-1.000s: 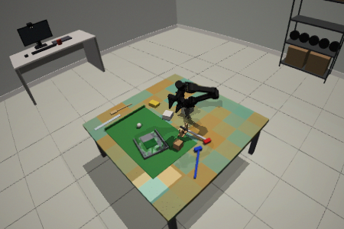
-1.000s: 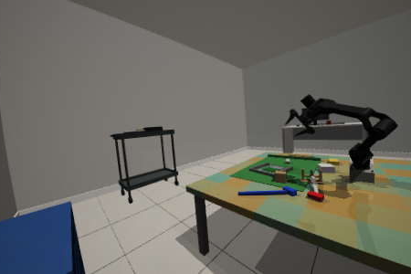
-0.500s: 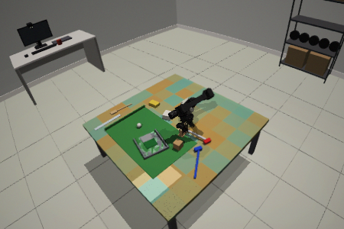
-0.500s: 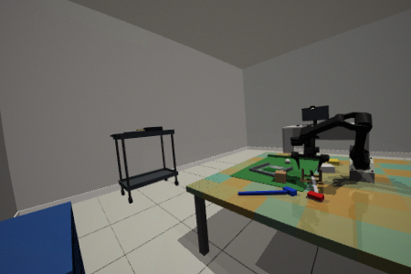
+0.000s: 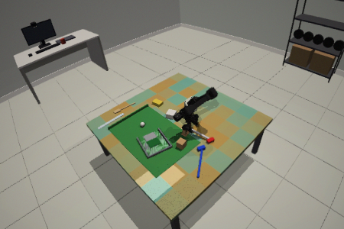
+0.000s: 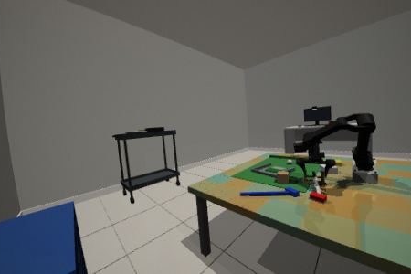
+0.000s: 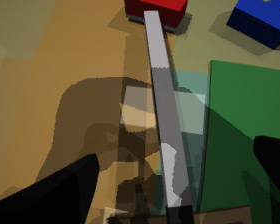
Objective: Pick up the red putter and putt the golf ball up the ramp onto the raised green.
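Open and empty, the fingers straddle the red putter's shaft [image 7: 163, 110] (no writing legible anywhere).

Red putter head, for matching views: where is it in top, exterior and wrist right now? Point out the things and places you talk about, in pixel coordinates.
Top: red block-shaped putter head [image 5: 210, 140] [image 6: 318, 196] [image 7: 158, 11], right of centre, below the arm.
Exterior: lower right, near the table's front edge.
Wrist: top edge, just right of centre, partly cut off by the frame.
Shared landmark: blue block-shaped putter head [image 5: 201, 148] [image 6: 292, 192] [image 7: 258, 25], beside it in all three.
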Controlling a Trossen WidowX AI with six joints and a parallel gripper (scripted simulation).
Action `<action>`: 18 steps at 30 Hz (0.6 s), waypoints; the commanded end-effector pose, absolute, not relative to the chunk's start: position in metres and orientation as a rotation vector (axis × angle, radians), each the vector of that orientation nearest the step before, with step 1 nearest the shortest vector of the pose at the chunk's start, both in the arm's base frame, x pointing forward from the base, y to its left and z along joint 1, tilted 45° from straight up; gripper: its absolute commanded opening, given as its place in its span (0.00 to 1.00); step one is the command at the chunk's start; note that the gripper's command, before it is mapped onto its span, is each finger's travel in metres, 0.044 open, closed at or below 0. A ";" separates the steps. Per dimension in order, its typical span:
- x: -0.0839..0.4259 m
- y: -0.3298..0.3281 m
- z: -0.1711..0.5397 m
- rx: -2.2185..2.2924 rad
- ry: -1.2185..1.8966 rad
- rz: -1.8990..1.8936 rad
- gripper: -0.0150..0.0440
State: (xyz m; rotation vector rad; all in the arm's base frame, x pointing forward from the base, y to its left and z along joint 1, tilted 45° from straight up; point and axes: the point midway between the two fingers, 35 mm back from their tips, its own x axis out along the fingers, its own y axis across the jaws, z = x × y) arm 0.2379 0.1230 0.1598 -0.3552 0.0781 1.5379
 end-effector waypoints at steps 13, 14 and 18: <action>0.238 0.154 0.153 -0.348 0.070 1.540 1.00; 0.238 0.156 0.153 -0.347 0.069 1.539 1.00; 0.238 0.159 0.153 -0.346 0.069 1.540 1.00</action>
